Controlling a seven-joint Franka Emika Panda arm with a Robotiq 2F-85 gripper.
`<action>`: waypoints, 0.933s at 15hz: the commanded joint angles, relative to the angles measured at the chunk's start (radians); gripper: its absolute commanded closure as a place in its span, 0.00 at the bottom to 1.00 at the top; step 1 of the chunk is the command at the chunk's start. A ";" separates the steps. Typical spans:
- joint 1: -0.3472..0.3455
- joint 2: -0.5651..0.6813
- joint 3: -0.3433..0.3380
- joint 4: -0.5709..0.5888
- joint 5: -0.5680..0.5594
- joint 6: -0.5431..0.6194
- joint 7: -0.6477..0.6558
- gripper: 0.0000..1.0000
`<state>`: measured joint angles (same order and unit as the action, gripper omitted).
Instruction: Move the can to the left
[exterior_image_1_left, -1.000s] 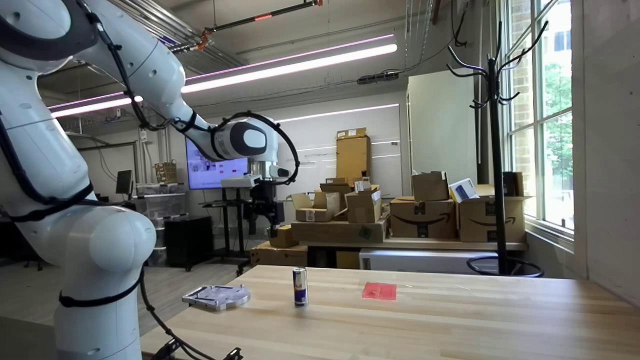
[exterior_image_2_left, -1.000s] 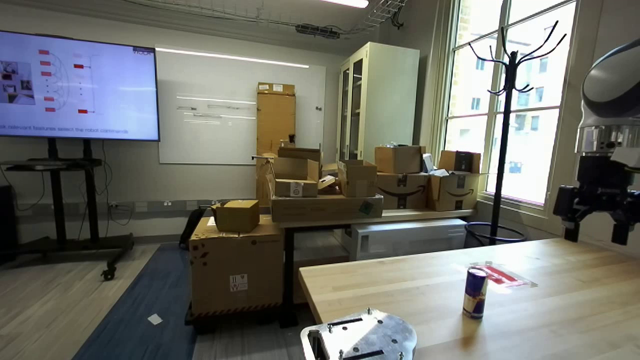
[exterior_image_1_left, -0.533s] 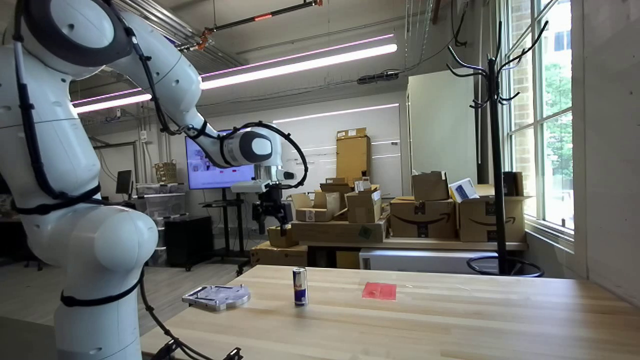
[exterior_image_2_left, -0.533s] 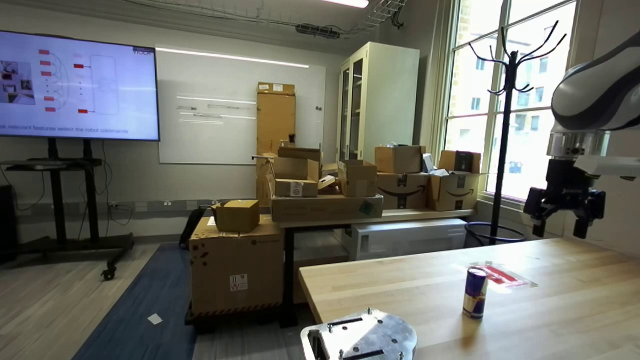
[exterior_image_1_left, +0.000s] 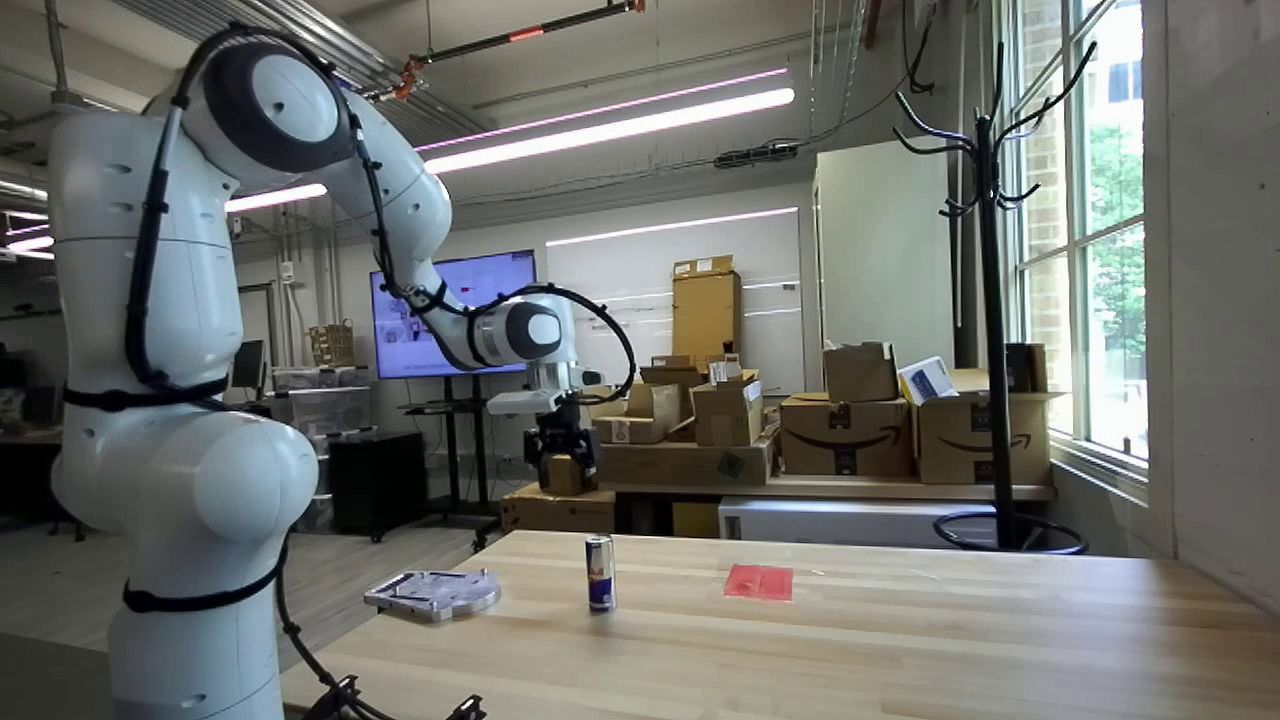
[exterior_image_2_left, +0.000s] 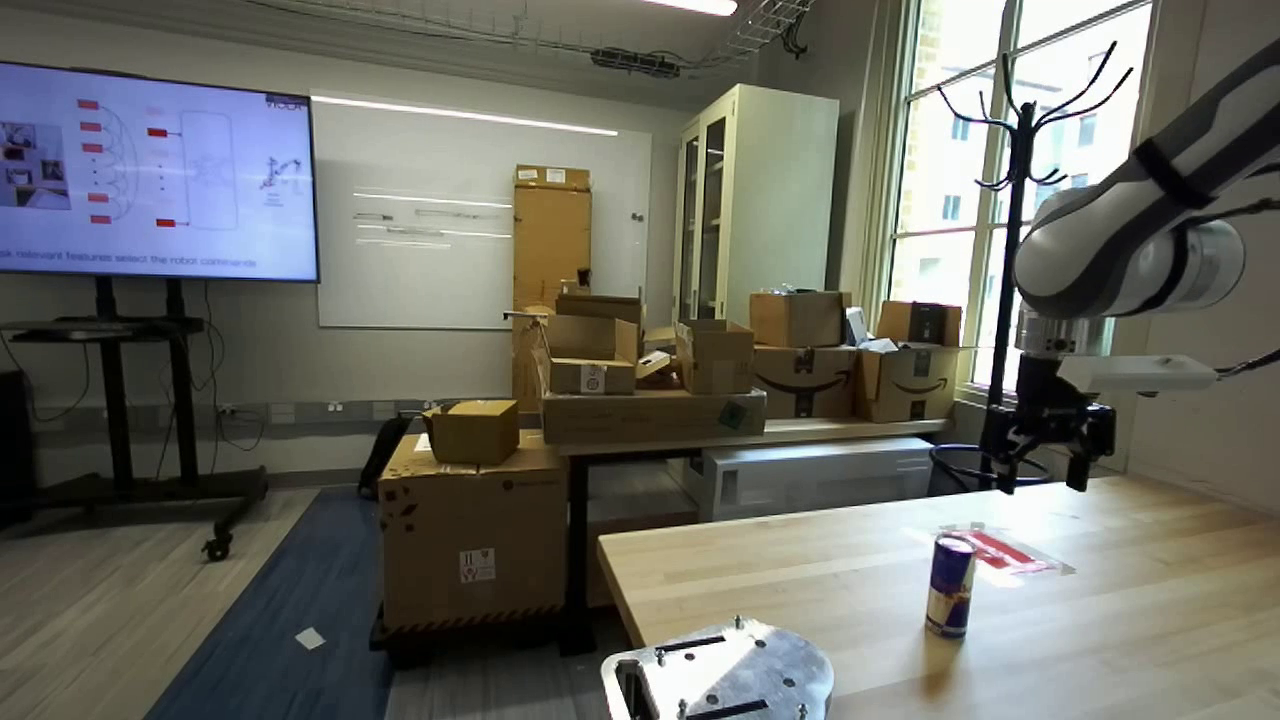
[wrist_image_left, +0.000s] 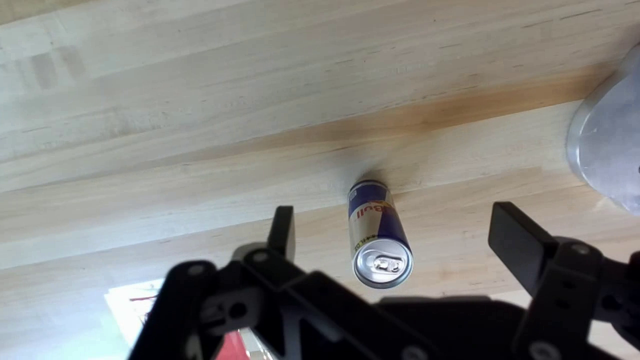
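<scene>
Fingers (wrist_image_left: 283, 232) of the black two-fingered end effector (exterior_image_2_left: 1042, 482) stand wide apart, clamped on nothing, and in both exterior views they hang well above the pale wooden bench (exterior_image_1_left: 900, 640). Below, showing between them in the wrist view, the slim blue-and-silver metal drinks can (wrist_image_left: 378, 235) stands upright on the bench, touching neither finger. Judging by this, the approach looks like the step in hand: the can is neither held nor lifted, so lowering onto it, closing, moving it leftward and releasing it all seem left to do. Farther out, a flat red rectangular sheet (exterior_image_1_left: 757, 582) with clear edges lies on the bench, and a silvery slotted metal plate (exterior_image_1_left: 433, 594) is near the bench's edge; the can shows between these two in both exterior views. Whose left the task means, and the exact finishing spot, cannot be told.
</scene>
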<state>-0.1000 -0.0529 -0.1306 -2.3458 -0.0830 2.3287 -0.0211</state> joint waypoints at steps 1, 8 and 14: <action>-0.003 0.137 0.011 0.107 -0.034 0.032 0.013 0.00; 0.002 0.328 0.008 0.257 -0.024 0.063 0.010 0.00; 0.007 0.441 0.010 0.349 -0.017 0.057 0.010 0.00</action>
<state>-0.0945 0.3322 -0.1283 -2.0572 -0.0931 2.3930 -0.0211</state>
